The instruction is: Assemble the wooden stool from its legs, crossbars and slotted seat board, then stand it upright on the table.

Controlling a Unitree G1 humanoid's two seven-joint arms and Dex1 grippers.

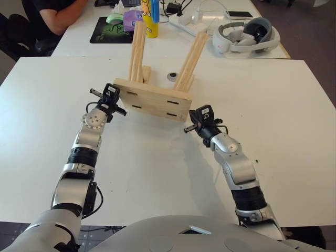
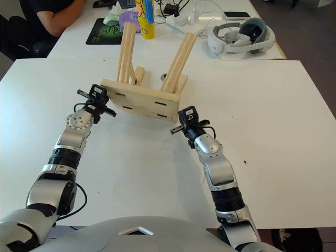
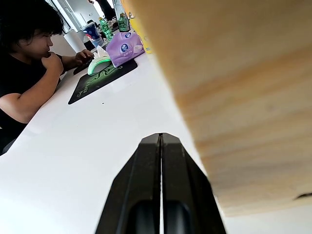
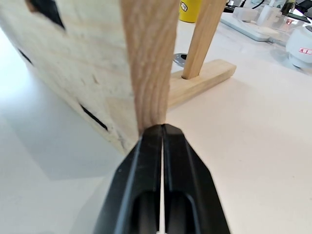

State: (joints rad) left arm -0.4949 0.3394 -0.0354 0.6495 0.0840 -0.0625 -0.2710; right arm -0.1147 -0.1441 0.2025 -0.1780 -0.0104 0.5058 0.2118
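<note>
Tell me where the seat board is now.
Eye views: mid-table, the seat board stands on edge between the left gripper and right gripper, legs slanting away.

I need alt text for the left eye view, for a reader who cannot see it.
A wooden stool lies on its side on a table, its slotted seat board facing the camera and legs pointing away. The left gripper and right gripper, both shut, sit at the board's opposite ends.

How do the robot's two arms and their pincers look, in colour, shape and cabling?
Both arms wear smooth silver-grey shells split by black ribbed bands. The left arm has a round holed disc at the wrist and a black cable looping by the elbow. The left pincer and right pincer are black, each with two tapered fingers.
</note>
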